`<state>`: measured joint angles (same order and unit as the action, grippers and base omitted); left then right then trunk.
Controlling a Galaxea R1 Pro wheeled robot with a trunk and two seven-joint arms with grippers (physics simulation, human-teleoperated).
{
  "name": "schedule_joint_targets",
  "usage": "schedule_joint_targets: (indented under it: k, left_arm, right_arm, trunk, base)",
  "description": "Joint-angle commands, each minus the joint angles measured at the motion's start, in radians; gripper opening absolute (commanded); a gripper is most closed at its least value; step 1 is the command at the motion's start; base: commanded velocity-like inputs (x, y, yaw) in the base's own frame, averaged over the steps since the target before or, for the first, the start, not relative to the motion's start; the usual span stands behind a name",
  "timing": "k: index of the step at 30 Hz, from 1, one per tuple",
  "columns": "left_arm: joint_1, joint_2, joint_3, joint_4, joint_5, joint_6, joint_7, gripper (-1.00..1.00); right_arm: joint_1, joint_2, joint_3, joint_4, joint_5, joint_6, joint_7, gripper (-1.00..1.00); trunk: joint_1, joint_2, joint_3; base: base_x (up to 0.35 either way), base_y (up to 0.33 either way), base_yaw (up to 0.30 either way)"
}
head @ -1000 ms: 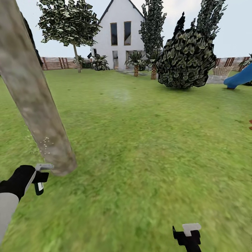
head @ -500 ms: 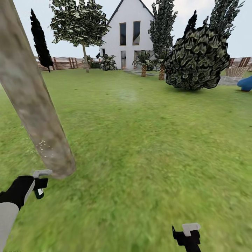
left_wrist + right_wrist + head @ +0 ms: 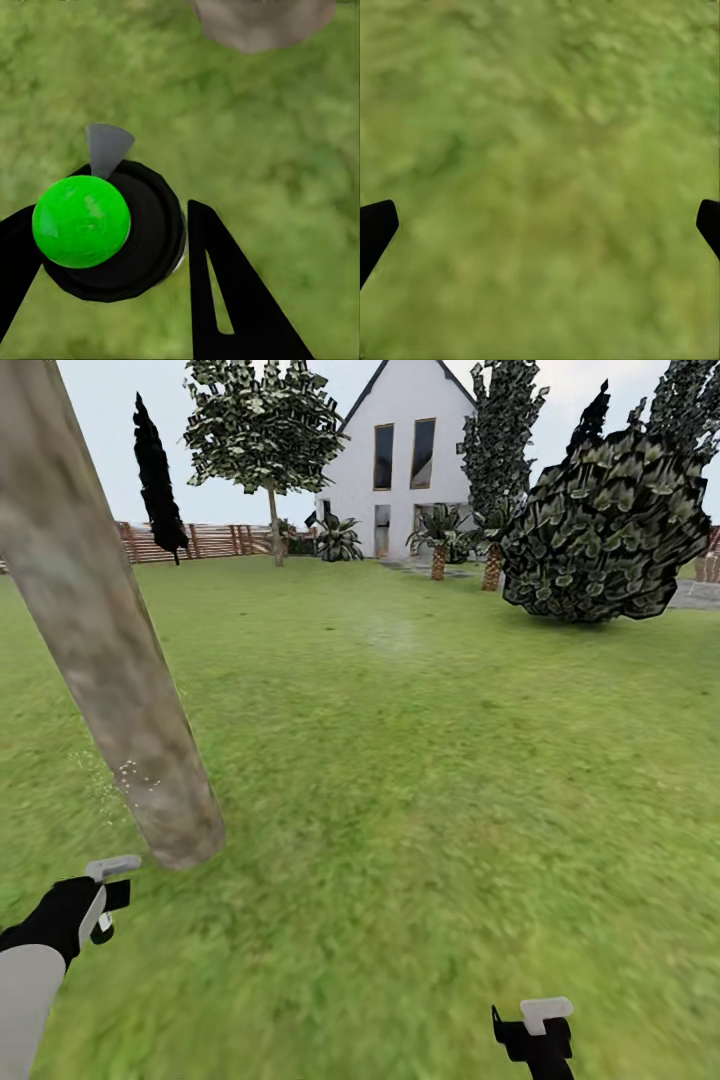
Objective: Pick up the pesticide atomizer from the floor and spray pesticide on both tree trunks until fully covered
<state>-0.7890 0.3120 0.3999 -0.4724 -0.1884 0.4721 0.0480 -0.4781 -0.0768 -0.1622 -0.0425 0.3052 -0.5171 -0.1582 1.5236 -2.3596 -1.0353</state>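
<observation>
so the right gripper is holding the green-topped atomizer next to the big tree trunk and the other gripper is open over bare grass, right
Not quite: the left gripper holds the green-topped atomizer, as the left wrist view shows, beside the big tree trunk. The gripper open over bare grass is the right gripper, seen in the right wrist view.

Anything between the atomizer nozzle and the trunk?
Only bare grass: in the left wrist view, lawn separates the atomizer from the trunk.

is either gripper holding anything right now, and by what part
The left gripper is shut on the pesticide atomizer, its fingers either side of the black round body just under the green top. The right gripper is open over grass, holding nothing.
</observation>
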Motion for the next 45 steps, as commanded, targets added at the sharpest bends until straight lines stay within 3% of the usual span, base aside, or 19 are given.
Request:
schedule_joint_targets:
  k: [1,5,12,27,45]
  left_arm:
    - [-0.001,-0.005,0.005,0.0,-0.012,-0.007,-0.001,-1.0]
    - [-0.001,-0.032,0.004,0.0,-0.016,-0.019,0.0,-1.0]
    - [-0.001,-0.056,0.002,0.0,-0.016,-0.02,0.007,-1.0]
    - [-0.001,-0.057,0.002,-0.001,-0.019,-0.018,0.009,-1.0]
    - [-0.001,-0.059,0.002,0.0,-0.017,-0.02,0.009,-1.0]
  right_arm:
    - [-0.001,0.0,-0.007,0.001,0.011,-0.003,-0.004,1.0]
    - [-0.001,0.0,-0.007,0.001,0.011,-0.003,-0.004,1.0]
    - [-0.001,0.0,-0.007,0.001,0.011,-0.003,-0.004,1.0]
    - [-0.001,-0.001,-0.007,0.001,0.011,-0.003,-0.004,1.0]
    - [-0.001,-0.001,-0.007,0.001,0.011,-0.003,-0.004,1.0]
  trunk:
    - [0.0,0.0,-0.001]
    - [0.0,0.0,-0.001]
    - [0.0,0.0,-0.001]
    - [0.0,0.0,-0.001]
    - [0.0,0.0,-0.001]
  base:
    - [-0.001,-0.005,0.253]
    - [0.007,-0.025,0.271]
    - [0.09,-0.226,0.276]
    - [0.196,-0.221,0.035]
    - [0.16,-0.232,0.233]
